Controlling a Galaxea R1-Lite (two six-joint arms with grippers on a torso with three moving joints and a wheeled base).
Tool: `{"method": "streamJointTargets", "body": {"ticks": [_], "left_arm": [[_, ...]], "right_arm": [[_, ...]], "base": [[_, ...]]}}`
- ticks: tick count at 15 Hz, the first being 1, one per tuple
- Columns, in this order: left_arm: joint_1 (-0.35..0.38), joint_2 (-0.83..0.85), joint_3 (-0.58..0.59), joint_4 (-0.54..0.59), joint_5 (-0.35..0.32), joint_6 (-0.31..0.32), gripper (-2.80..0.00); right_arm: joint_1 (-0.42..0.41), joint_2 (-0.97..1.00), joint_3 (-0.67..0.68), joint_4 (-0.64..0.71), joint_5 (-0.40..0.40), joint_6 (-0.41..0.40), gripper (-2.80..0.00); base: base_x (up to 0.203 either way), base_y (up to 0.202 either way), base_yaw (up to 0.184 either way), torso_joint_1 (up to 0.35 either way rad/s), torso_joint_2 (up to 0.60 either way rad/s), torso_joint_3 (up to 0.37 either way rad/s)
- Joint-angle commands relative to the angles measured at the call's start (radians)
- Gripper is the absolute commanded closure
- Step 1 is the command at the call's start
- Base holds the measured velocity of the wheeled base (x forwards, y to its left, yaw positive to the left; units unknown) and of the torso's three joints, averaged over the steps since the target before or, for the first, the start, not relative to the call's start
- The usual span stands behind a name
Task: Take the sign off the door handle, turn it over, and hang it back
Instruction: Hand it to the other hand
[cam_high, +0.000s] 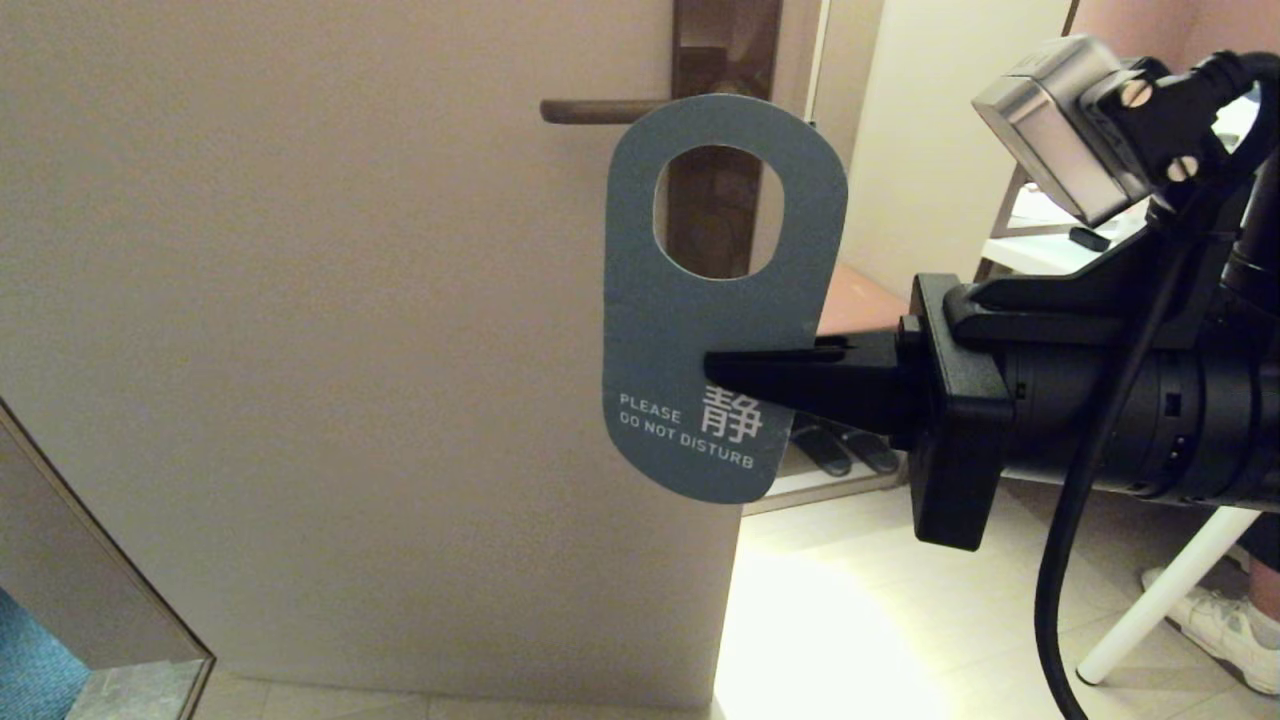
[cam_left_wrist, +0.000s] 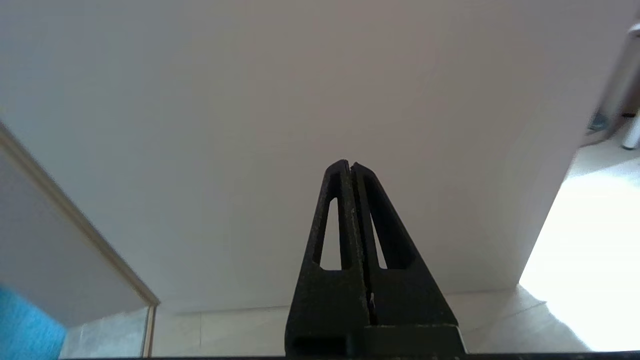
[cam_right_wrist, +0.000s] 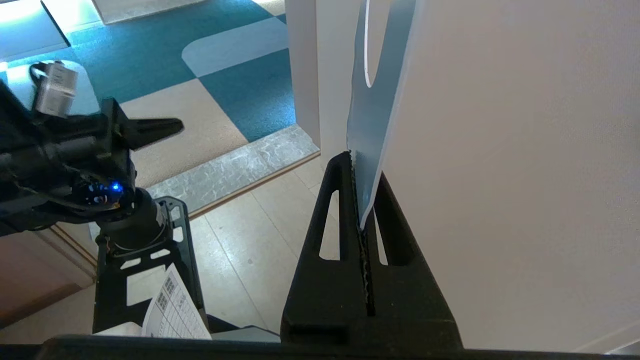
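Note:
The sign (cam_high: 690, 330) shows its blue-grey "PLEASE DO NOT DISTURB" face in the head view. It is upright in front of the door, and its top edge overlaps the door handle (cam_high: 600, 110). Its round hole lies below the lever and shows the brown backplate (cam_high: 725, 40) through it. My right gripper (cam_high: 715, 370) comes in from the right and is shut on the sign's right edge. The right wrist view shows the sign (cam_right_wrist: 375, 110) edge-on, pinched at my right gripper (cam_right_wrist: 362, 170). My left gripper (cam_left_wrist: 350, 165) is shut and empty, low and facing the door (cam_left_wrist: 300, 100); it also shows in the right wrist view (cam_right_wrist: 172, 125).
The beige door (cam_high: 350, 350) fills the left and middle. To its right the doorway opens on a tiled floor with dark slippers (cam_high: 840, 445), a white table leg (cam_high: 1160, 600) and a person's white shoe (cam_high: 1225, 620). A frame corner (cam_high: 100, 540) stands at the lower left.

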Motion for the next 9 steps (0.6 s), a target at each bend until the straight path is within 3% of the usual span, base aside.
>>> {"method": "streamJointTargets", "body": {"ticks": [1,6,9], "left_arm": [[0.0,0.015,-0.054,0.0,-0.019,0.004,0.0],[-0.024,0.24,-0.235,-0.009,-0.061,-0.002,0.0],[-0.142,0.369,-0.341,-0.011,-0.157,-0.03,0.0]], "right_arm": [[0.001,0.016,-0.01,-0.002,0.004,-0.001,0.0],[0.001,0.016,-0.023,-0.004,0.024,0.0,0.0],[0.001,0.018,-0.044,-0.004,0.03,0.0,0.0]], "base": [[0.0,0.0,0.0,0.0,0.0,0.0],[0.0,0.0,0.0,0.0,0.0,0.0],[0.0,0.0,0.0,0.0,0.0,0.0]]}}
